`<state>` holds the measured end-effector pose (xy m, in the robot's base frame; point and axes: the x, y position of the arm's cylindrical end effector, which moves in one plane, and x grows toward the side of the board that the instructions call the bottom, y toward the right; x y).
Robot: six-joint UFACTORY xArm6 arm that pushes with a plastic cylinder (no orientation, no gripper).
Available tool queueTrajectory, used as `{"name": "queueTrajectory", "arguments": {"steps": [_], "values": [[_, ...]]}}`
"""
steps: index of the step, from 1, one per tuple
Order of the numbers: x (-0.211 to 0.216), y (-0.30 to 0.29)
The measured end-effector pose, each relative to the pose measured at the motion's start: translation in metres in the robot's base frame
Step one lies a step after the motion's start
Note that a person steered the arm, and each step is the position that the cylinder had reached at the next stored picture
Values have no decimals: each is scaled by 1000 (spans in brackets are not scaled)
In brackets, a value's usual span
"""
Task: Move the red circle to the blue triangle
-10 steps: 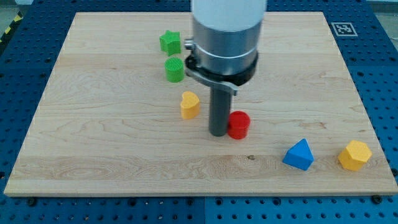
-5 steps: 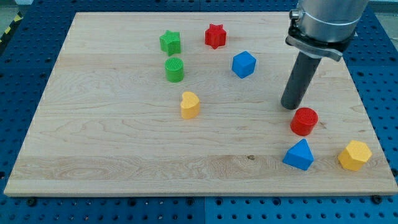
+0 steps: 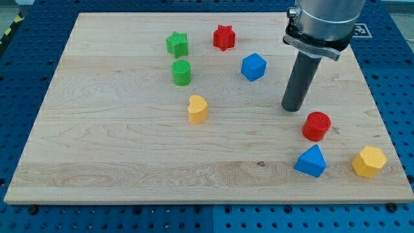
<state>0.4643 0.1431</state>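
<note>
Here, a wooden board (image 3: 116, 162) holds 8 small blocks. My tip (image 3: 292, 109) rests on the board up and to the view's left of the red circle (image 3: 316, 125), near it but not touching. There are no jaws to open or close, only a plain rod. The red circle sits just above the blue triangle (image 3: 311, 160), with a narrow gap between them. A yellow hexagon (image 3: 369, 161) lies to the triangle's right. Risk, as I judge it: an off-centre push could send the circle sliding toward the hexagon, or knock the triangle away.
</note>
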Motion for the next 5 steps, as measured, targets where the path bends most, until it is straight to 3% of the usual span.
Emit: {"name": "queueTrajectory", "arguments": {"steps": [5], "values": [[49,49]]}}
